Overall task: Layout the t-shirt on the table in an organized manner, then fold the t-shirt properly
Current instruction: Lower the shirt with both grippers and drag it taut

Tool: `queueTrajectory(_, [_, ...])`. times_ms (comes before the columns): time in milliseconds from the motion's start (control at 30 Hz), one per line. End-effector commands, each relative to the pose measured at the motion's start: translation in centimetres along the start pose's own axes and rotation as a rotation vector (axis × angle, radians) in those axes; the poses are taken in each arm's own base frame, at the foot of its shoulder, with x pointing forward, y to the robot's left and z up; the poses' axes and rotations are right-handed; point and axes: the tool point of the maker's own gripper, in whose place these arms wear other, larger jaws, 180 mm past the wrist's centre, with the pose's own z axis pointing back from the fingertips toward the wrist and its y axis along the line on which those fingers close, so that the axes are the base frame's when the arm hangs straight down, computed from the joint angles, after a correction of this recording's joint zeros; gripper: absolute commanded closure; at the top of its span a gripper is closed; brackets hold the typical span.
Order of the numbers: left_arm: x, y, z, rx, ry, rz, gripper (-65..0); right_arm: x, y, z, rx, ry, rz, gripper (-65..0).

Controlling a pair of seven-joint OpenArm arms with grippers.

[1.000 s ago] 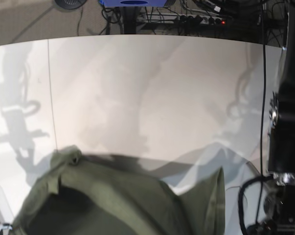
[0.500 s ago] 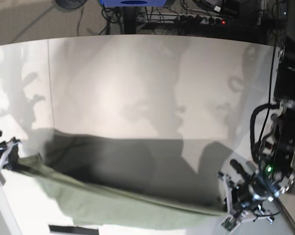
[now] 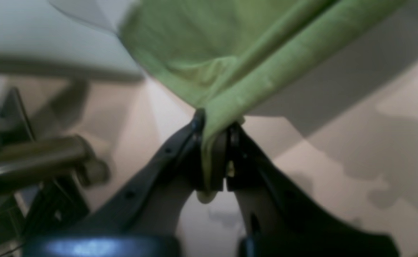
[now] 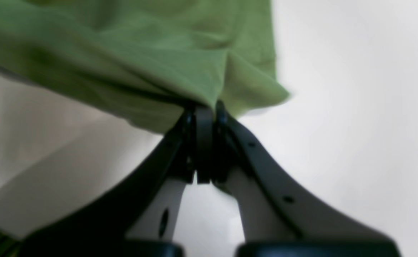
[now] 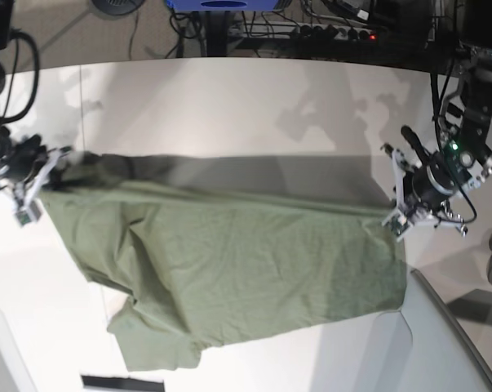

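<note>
The olive-green t-shirt is stretched across the white table between my two grippers. Its far edge is pulled taut and the rest trails toward the near side, with a sleeve at the lower left. At the left of the base view my right gripper is shut on one corner of that edge. My left gripper, at the right, is shut on the other corner. In the left wrist view the gripper pinches a folded hem of the t-shirt. In the right wrist view the gripper clamps bunched t-shirt cloth.
A grey-white angled panel rises at the near right, just beside the shirt's corner. A thin dark seam runs down the table at the left. Cables and a power strip lie beyond the far edge. A blurred metal cylinder is left of the gripper in the left wrist view.
Both grippers have carried the shirt's edge away from the near side toward the middle of the table. The shirt, bunched and hanging before, now lies spread over the tabletop.
</note>
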Motion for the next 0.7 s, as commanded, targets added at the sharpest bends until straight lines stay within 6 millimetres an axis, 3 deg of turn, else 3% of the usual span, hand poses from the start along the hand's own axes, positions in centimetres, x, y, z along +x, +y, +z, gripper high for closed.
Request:
queueTrajectory(0, [0.4,1.4,0.4,0.047,-0.011,-0.025,0.0,0.7,-0.4,0.4,-0.011,-0.018,0.010,0.0])
queueTrajectory(300, [-2.0,-0.9,0.2,0.025,0.055,-0.060,0.0,-0.2,2.9,-0.7,0.049,-0.018,-0.046,0.0])
queueTrajectory(433, [-1.8,-1.6,0.0,0.031,0.060,-0.061,0.0,-1.2,4.7,-1.2,0.084,0.025,-0.077,-0.6])
queueTrajectory(567, [-2.5,-1.8,0.0,0.056,0.092,-0.098,0.0,-2.0,6.5,-1.6,0.117,0.049,-0.101,-13.1])
queueTrajectory(667, [-3.3,-1.9,0.2,0.072,0.119,-0.132,0.0,-1.6,6.0,-0.5,0.093,0.011,-0.126,-24.8])
